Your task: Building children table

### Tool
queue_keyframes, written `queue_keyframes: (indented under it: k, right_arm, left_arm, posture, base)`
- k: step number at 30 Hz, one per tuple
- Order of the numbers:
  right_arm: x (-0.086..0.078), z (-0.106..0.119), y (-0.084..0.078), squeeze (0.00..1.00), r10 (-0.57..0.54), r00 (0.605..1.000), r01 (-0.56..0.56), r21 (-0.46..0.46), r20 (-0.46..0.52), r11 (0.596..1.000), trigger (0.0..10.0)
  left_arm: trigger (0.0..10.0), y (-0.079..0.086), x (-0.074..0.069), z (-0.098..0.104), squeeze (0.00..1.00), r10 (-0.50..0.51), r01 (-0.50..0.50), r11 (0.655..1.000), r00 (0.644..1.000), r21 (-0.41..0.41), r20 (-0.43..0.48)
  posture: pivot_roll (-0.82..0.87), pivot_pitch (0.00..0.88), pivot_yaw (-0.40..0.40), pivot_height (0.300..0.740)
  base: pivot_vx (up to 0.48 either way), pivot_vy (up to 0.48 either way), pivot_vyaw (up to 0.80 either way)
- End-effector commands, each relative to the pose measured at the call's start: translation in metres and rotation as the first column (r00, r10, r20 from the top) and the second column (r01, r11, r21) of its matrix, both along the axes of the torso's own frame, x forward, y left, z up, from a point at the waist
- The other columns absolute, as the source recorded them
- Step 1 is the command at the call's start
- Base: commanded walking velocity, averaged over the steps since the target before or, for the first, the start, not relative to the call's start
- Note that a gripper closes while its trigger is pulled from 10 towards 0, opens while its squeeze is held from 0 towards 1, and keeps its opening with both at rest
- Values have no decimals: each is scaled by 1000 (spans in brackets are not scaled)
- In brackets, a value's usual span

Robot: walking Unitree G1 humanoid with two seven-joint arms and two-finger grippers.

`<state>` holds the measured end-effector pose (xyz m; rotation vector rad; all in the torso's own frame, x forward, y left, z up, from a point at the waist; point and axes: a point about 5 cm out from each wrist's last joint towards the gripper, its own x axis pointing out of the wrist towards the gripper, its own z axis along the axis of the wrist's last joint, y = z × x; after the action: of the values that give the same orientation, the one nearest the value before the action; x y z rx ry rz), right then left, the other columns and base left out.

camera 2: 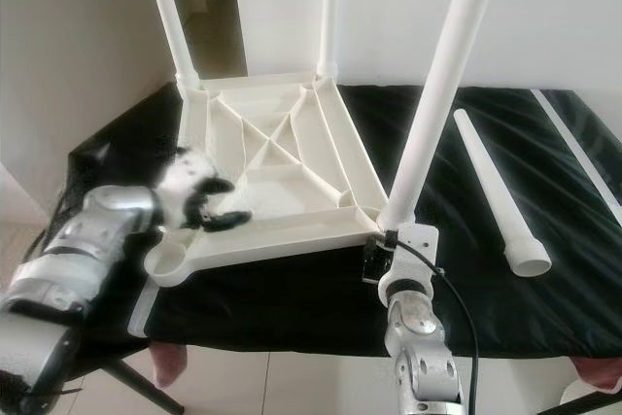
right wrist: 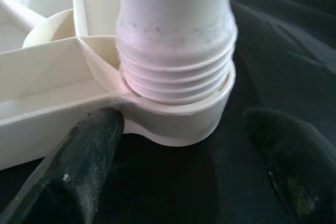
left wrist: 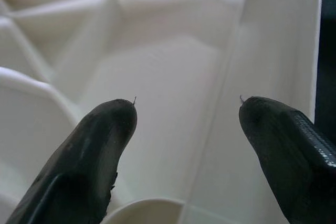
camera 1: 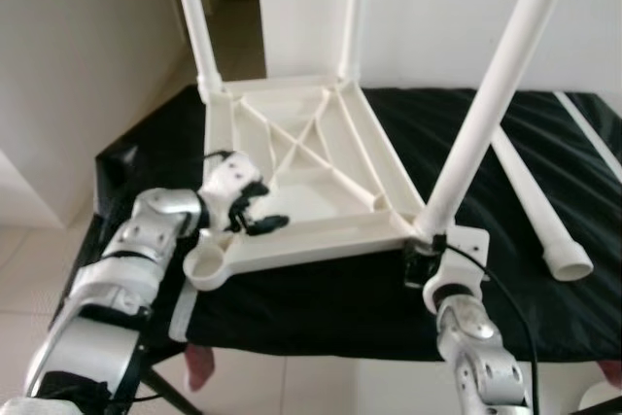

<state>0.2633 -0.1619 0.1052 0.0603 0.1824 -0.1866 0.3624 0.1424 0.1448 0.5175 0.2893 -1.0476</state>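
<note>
The upturned white tabletop (camera 1: 301, 177) lies on a black cloth (camera 1: 544, 318), its near edge close to the cloth's near edge. Black cloth lies open to the right, where a loose leg (camera 2: 501, 203) rests. Three legs stand in its corners; the near-left socket (camera 1: 206, 266) is open. The left gripper (camera 1: 255, 218), fingers spread wide, moves over the near-left rim. The right gripper (right wrist: 181, 156), also wide, straddles the near-right socket, where the leg's (camera 1: 491, 94) threads partly show.
</note>
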Motion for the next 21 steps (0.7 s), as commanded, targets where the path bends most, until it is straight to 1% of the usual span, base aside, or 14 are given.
queue_keyframes:
  k: [1,2,4,5,7,10,11,12,13,14,17,18,20,21]
  right_arm:
    - [1,-2,-2,0,-12,1000,12,-4,-9,1000,10000]
    - [0,-2,-2,0,-13,1000,13,-4,-11,1000,10000]
    - [0,-2,-3,0,-14,1000,14,-4,-12,1000,10000]
    - [1,-2,-3,0,-17,1000,17,-4,-12,1000,10000]
    - [2,-1,-4,0,-22,1000,22,-3,-8,1000,10000]
    - [2,0,-5,0,-24,1000,24,-3,-6,1000,10000]
    - [4,1,-8,0,-28,1000,28,-7,-1,1000,10000]
    - [4,1,-8,0,-28,1000,28,-7,-1,1000,10000]
    - [7,4,-11,0,-34,999,34,-11,6,999,10000]
    - [10,5,-14,0,-37,999,37,-15,12,999,10000]
    - [12,6,-16,0,-39,999,39,-18,15,999,10000]
    - [15,8,-19,0,-37,999,38,-25,21,999,10000]
    - [15,8,-19,0,-37,999,38,-25,21,999,10000]
    - [18,9,-22,0,-36,999,37,-32,25,999,10000]
  left_arm:
    - [10000,13,12,-8,0,296,-313,948,935,62,194]
    - [10000,14,9,-17,0,262,-296,945,941,142,214]
    - [10000,13,9,-19,0,246,-285,944,943,163,223]
    - [10000,12,6,-23,0,239,-266,954,953,140,183]
    - [10000,11,0,-30,0,206,-220,967,971,128,118]
    - [10000,12,-3,-34,0,178,-191,971,979,143,101]
    - [10000,12,-8,-38,0,128,-133,981,991,139,39]
    - [10000,12,-8,-38,0,128,-133,981,991,139,39]
    - [10000,10,-16,-40,0,34,-32,991,999,131,-9]
    - [10000,10,-20,-41,0,-2,8,992,999,125,-42]
    - [10000,10,-23,-42,0,-24,32,992,998,120,-65]
    - [10000,10,-25,-43,0,-50,60,992,995,114,-82]
    - [10000,10,-25,-43,0,-50,60,992,995,114,-82]
    - [10000,10,-29,-43,0,-84,95,990,991,105,-105]
  posture:
    - [-19,0,29,740]
    - [-18,0,29,740]
    - [-18,0,29,740]
    - [-18,0,30,740]
    - [-18,0,30,740]
    - [-15,0,29,740]
    - [-13,0,30,740]
    - [-13,0,30,740]
    - [-12,0,30,740]
    - [-11,0,30,740]
    - [-11,0,30,740]
    - [-13,0,32,740]
    - [-13,0,32,740]
    - [-14,0,33,740]
  base:
    - [0,0,0]
    - [0,0,0]
    - [0,0,0]
    - [0,0,0]
    - [0,0,0]
    - [0,0,0]
    - [0,0,0]
    - [0,0,0]
    - [0,0,0]
    - [0,0,0]
    - [0,0,0]
    - [0,0,0]
    - [0,0,0]
    - [0,0,0]
